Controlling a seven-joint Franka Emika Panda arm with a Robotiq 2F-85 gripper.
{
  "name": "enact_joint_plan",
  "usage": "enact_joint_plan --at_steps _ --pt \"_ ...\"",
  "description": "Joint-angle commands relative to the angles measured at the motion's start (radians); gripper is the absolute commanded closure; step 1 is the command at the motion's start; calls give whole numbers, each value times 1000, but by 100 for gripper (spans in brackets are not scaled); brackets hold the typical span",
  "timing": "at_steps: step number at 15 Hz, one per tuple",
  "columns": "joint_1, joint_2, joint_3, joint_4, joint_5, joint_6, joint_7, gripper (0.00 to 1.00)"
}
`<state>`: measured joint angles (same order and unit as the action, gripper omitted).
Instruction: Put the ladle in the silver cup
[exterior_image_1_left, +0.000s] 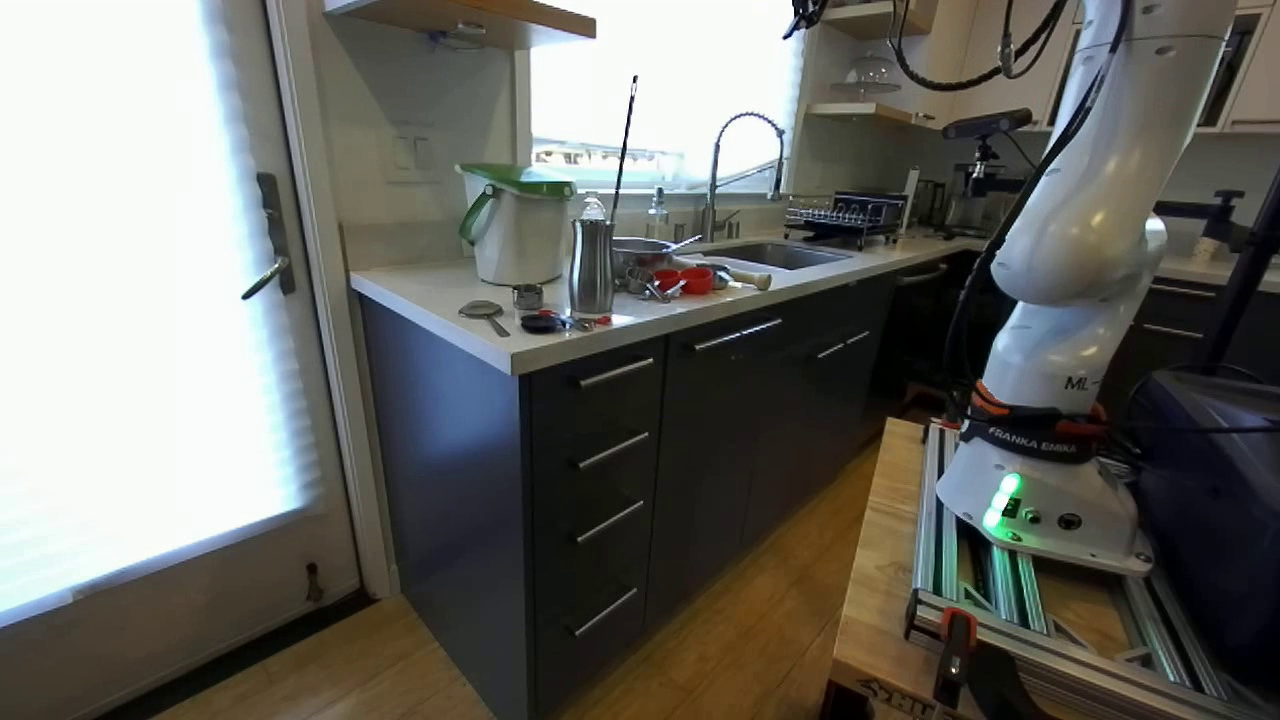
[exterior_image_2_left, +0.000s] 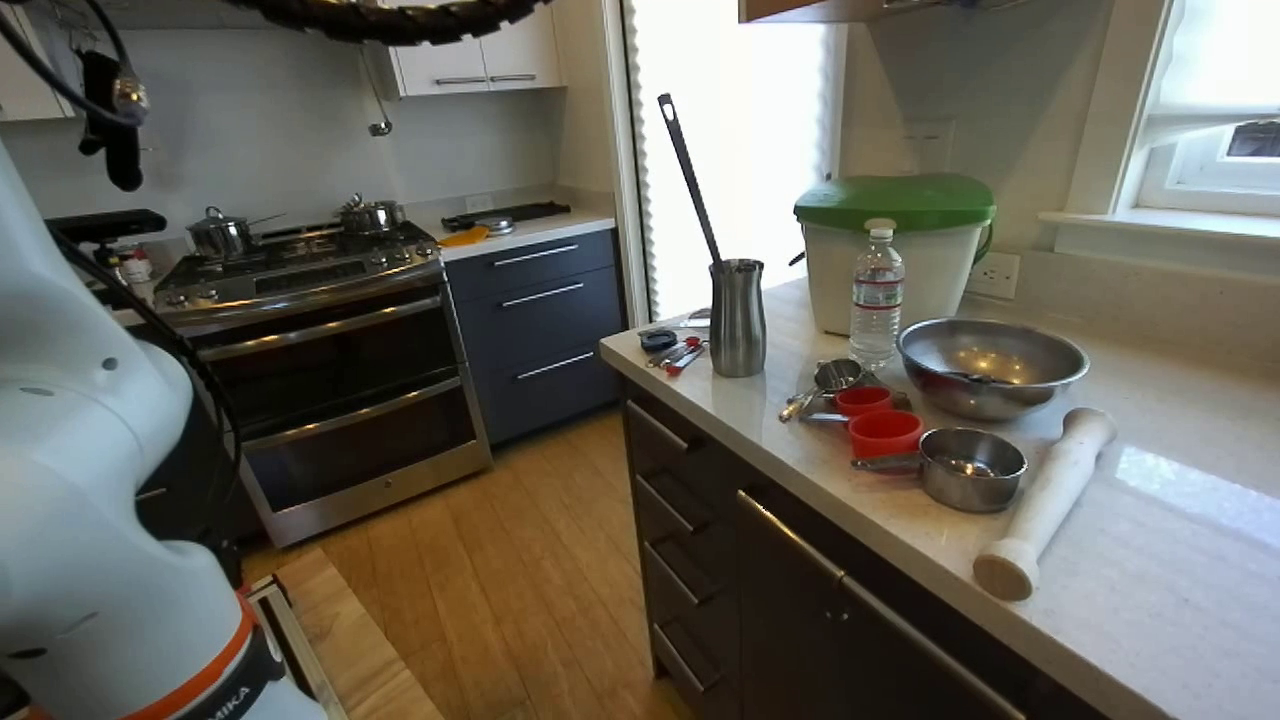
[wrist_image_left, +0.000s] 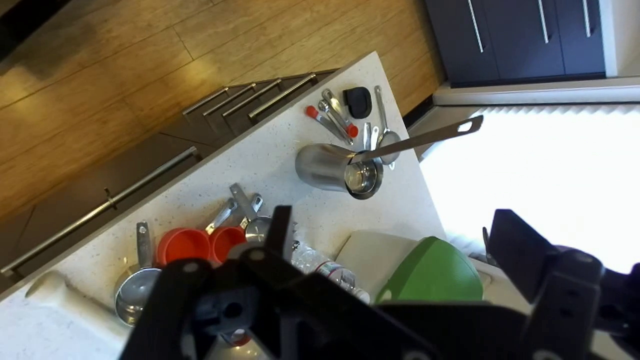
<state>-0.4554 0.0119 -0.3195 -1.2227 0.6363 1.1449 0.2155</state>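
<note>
Ladle (exterior_image_2_left: 691, 180) is in the silver cup (exterior_image_2_left: 738, 322): handle leans out over the rim, tilted, sticks up well above the cup, slotted hole at its top end. Bowl end is hidden down inside, can't see how it sits. Cup stands upright near the corner of the desk (exterior_image_2_left: 1150, 580); both exterior views agree.

Wrist view: fingers (wrist_image_left: 278, 232) spread wide apart, nothing gripped. Cup and ladle handle sit clear of both, not touching.

Stuff around, in an exterior view: clear plastic bottle (exterior_image_2_left: 876, 325) upright just beside a pale bin (exterior_image_2_left: 832, 292) with a green lid (exterior_image_2_left: 895, 205). Steel bowl (exterior_image_2_left: 985, 403) near the bottle, something dark in it, too dim to identify. Closer to the desk edge: two red measuring cups (exterior_image_2_left: 886, 435) side by side, then a steel measuring cup (exterior_image_2_left: 968, 492) with its handle toward the edge. Pale club-shaped tool (exterior_image_2_left: 1045, 500) lies just beside that one.

On the cup's other side, wrist view: measuring spoons (wrist_image_left: 327, 123) with red ends, a flat black piece (wrist_image_left: 358, 102) I can't identify, and a round-headed utensil (wrist_image_left: 390, 142), all lying near the desk corner.

White arm (exterior_image_1_left: 1070, 250) is mounted on a wooden stand (exterior_image_1_left: 872, 570) across from the desk, green light (exterior_image_1_left: 1003, 497) lit on its base. In the background: a stove (exterior_image_2_left: 340, 400) with two pots (exterior_image_2_left: 221, 237).
</note>
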Motion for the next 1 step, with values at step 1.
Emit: enact_joint_plan --at_steps 1 --pt "0 0 0 -3 0 2 -1 0"
